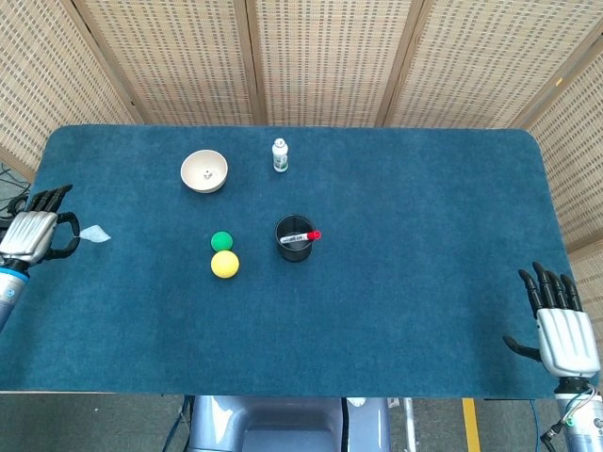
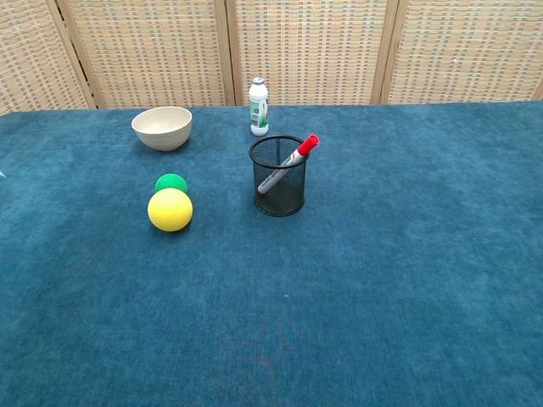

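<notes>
My left hand (image 1: 33, 235) is at the table's far left edge and pinches a small pale slip (image 1: 92, 234) that sticks out to its right above the blue cloth. Only a white speck of that slip (image 2: 2, 174) reaches into the chest view, which shows neither hand. Off the table's near right corner, my right hand (image 1: 565, 330) holds nothing, its fingers straight and apart. A green ball (image 1: 221, 241) (image 2: 171, 182) and a yellow ball (image 1: 224, 265) (image 2: 170, 209) lie touching, left of centre.
A black mesh cup (image 1: 294, 238) (image 2: 278, 176) at centre holds a red-capped marker (image 1: 301, 236) (image 2: 293, 159). Further back are a cream bowl (image 1: 204, 170) (image 2: 162, 127) and a small white bottle (image 1: 280, 155) (image 2: 259, 107). Wicker screens stand behind the table (image 1: 424, 207).
</notes>
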`<move>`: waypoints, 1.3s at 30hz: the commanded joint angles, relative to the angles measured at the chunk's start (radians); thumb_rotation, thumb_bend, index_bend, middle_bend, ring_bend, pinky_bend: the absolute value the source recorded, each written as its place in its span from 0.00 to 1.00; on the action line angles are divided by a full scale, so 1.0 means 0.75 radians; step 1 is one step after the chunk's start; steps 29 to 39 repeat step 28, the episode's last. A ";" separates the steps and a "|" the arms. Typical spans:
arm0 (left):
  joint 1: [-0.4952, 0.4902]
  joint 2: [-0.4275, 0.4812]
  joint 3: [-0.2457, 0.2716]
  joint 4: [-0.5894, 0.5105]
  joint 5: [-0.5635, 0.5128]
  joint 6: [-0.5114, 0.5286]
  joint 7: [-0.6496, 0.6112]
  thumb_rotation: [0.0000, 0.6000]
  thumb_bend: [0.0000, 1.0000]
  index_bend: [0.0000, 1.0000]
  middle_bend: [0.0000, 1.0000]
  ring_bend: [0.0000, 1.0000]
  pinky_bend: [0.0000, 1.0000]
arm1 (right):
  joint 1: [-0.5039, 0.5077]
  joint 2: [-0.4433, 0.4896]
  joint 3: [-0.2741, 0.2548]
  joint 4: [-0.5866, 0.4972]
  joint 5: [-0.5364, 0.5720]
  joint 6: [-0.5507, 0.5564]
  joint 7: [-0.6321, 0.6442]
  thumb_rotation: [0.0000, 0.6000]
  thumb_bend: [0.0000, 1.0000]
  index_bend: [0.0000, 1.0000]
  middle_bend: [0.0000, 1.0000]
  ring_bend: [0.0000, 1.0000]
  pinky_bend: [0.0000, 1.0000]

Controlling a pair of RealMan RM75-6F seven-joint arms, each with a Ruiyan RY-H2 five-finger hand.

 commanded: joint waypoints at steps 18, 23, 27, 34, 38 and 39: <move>0.397 0.496 -0.072 -1.123 -0.179 0.570 0.488 1.00 0.00 0.00 0.00 0.00 0.00 | -0.029 0.048 -0.004 -0.027 -0.060 0.065 0.087 1.00 0.00 0.00 0.00 0.00 0.00; 0.496 0.510 -0.036 -1.246 -0.177 0.682 0.612 1.00 0.00 0.00 0.00 0.00 0.00 | -0.040 0.057 -0.004 -0.032 -0.078 0.092 0.105 1.00 0.00 0.00 0.00 0.00 0.00; 0.534 0.498 -0.021 -1.264 -0.130 0.726 0.635 1.00 0.00 0.00 0.00 0.00 0.00 | -0.049 0.065 -0.002 -0.034 -0.084 0.110 0.120 1.00 0.00 0.00 0.00 0.00 0.00; 0.536 0.496 -0.019 -1.260 -0.125 0.722 0.637 1.00 0.00 0.00 0.00 0.00 0.00 | -0.050 0.066 -0.002 -0.034 -0.084 0.111 0.121 1.00 0.00 0.00 0.00 0.00 0.00; 0.536 0.496 -0.019 -1.260 -0.125 0.722 0.637 1.00 0.00 0.00 0.00 0.00 0.00 | -0.050 0.066 -0.002 -0.034 -0.084 0.111 0.121 1.00 0.00 0.00 0.00 0.00 0.00; 0.536 0.496 -0.019 -1.260 -0.125 0.722 0.637 1.00 0.00 0.00 0.00 0.00 0.00 | -0.050 0.066 -0.002 -0.034 -0.084 0.111 0.121 1.00 0.00 0.00 0.00 0.00 0.00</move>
